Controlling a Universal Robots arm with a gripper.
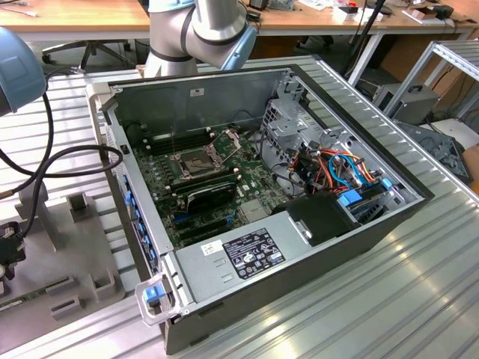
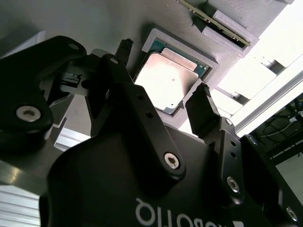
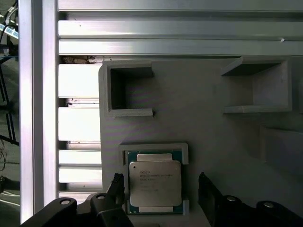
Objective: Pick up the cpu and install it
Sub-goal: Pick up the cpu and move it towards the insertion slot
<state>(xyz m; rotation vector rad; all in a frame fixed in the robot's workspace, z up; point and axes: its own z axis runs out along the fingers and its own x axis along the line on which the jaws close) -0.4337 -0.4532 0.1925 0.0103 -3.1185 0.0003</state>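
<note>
Illegible print marks the cpu lid and a label on the computer case.

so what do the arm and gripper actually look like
The arm is a silver-grey tube with pale blue joint caps, and black cables loop off it. The gripper is matte black, with two jointed fingers, silver screw heads at the joints and white lettering on its body.

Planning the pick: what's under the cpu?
The cpu lies in a shallow grey nest on the fixture plate. Its underside and the nest floor are covered.
</note>
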